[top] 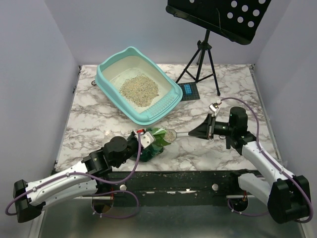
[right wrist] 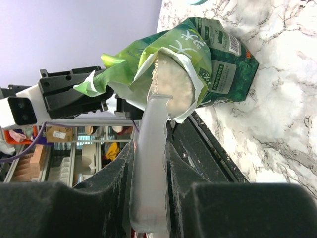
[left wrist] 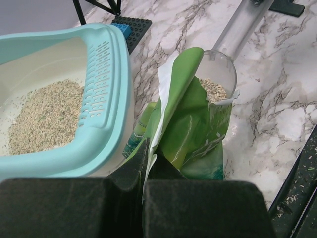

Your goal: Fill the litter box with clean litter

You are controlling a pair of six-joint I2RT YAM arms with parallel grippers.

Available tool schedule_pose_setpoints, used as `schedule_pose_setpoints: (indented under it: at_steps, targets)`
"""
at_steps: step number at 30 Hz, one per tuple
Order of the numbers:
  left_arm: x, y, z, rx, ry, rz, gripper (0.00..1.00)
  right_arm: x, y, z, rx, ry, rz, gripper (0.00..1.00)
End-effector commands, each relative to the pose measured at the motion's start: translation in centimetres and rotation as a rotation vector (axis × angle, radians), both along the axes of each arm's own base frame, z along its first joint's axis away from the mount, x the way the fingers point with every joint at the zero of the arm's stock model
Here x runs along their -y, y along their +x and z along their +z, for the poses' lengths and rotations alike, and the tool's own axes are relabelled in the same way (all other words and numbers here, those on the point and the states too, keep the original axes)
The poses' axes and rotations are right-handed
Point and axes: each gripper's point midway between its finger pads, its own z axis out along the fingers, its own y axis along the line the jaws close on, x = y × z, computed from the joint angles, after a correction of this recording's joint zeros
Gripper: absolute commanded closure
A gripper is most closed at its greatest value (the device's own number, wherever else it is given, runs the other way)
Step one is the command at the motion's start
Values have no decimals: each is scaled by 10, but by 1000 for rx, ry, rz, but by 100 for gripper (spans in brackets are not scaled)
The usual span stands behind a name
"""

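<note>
The light-teal litter box [top: 148, 118] sits at the table's back left, with a pile of clean litter [top: 139, 89] inside. It also shows in the left wrist view [left wrist: 106, 99], with the litter [left wrist: 44, 116]. A green foil bag [top: 154, 141] stands in front of the box. My left gripper [top: 142, 139] is shut on the bag's top edge [left wrist: 171, 99] and holds it open. My right gripper [top: 207, 130] is shut on the handle of a clear plastic scoop [right wrist: 151, 148]. The scoop's bowl [left wrist: 218, 79] is at the bag's mouth and holds litter grains.
A black music stand on a tripod [top: 203, 59] stands at the back right. A small dark pad with a blue block [top: 188, 91] lies beside the box. A black rail [top: 188, 178] strewn with grains runs along the table's front edge.
</note>
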Motion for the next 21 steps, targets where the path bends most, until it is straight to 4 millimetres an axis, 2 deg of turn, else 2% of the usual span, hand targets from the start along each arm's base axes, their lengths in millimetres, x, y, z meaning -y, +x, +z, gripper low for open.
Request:
schedule_pose_setpoints:
  at_steps: [1,8,17,21]
  targets:
    - [-1,-7,-14,-29,12,-18,100,9,-6,1,3,16,-21,99]
    - [-3,-6,-9,-13,-7,-12,100,14,-18,1,-9,44,-28,99]
    - [-13,-7,17,39,-109,13,100,16,-30,1,-26,66,-14,99]
    - [-21,-5,25,65,-133,42,100,16,-37,7,-25,83,0,99]
